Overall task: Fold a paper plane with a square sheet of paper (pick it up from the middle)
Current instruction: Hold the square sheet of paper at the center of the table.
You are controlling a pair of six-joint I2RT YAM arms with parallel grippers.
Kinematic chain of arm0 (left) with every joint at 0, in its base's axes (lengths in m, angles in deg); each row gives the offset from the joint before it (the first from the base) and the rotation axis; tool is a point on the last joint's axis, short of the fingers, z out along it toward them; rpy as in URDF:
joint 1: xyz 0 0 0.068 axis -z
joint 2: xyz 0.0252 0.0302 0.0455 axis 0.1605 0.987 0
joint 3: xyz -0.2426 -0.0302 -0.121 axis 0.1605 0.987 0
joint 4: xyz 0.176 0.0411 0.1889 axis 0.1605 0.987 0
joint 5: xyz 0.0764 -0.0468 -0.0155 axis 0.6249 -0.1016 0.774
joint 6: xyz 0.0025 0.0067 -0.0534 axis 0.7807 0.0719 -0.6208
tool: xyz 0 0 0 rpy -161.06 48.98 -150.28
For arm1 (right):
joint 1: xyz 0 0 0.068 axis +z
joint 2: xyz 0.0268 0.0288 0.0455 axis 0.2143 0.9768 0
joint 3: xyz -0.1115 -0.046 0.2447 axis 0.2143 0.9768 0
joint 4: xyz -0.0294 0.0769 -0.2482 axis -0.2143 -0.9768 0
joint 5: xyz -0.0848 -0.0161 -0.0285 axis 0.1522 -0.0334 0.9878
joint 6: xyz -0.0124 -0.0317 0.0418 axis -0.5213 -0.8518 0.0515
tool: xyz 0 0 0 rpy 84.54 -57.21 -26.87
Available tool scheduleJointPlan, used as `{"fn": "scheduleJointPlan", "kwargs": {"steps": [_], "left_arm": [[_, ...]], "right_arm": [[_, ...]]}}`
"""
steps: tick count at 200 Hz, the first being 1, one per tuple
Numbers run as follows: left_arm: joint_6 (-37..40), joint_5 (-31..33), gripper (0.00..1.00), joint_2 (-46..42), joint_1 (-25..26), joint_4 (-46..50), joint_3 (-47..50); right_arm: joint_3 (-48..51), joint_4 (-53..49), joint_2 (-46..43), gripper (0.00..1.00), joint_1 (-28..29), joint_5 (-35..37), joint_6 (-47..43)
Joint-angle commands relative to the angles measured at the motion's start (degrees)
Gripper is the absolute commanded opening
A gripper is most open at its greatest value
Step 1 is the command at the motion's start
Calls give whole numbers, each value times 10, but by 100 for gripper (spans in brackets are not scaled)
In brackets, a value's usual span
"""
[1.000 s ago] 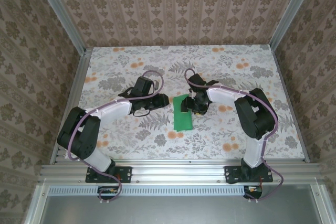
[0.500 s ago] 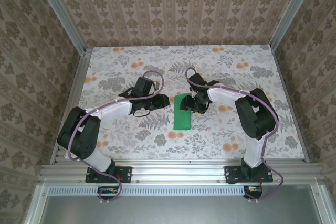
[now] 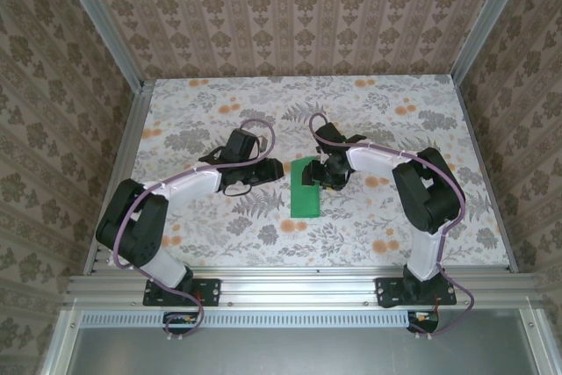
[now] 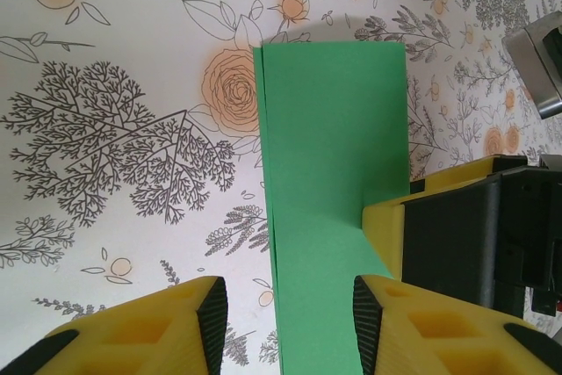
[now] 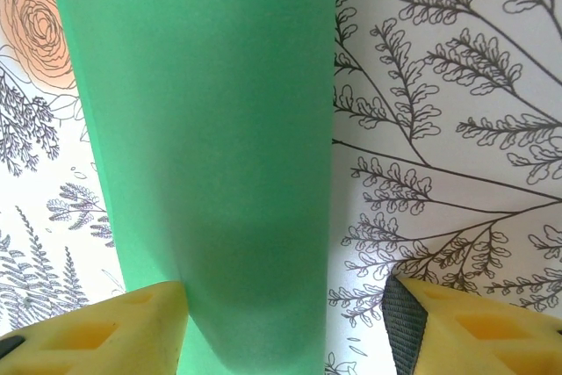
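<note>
Top external: left gripper point(image 3: 273, 169) hangs just beside the sheet of paper point(image 3: 307, 195), fingers released. The sheet lies flat mid-table, folded to a narrow strip. Right gripper point(image 3: 322, 176) straddles its far end, fingers spread, grasping nothing. The strip has narrowed slightly this past second; the crease looks set and the nose folds are probably still to do.

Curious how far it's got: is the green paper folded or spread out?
Folded: the green paper is a narrow rectangle, with two layered edges along one long side.
</note>
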Motion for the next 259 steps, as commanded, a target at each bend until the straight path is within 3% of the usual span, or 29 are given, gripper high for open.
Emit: {"fn": "scheduleJointPlan", "kwargs": {"steps": [1, 128, 167, 259], "left_arm": [[13, -3, 45, 10, 5, 9, -21], [14, -5, 43, 18, 8, 11, -27], [9, -12, 34, 27, 10, 11, -33], [-11, -57, 6, 139, 34, 47, -121]], "right_arm": [[3, -28, 10, 63, -1, 8, -10], [-6, -33, 39, 63, 0, 2, -22], [-6, -43, 45, 63, 0, 20, -22], [1, -43, 53, 63, 2, 30, -18]]}}
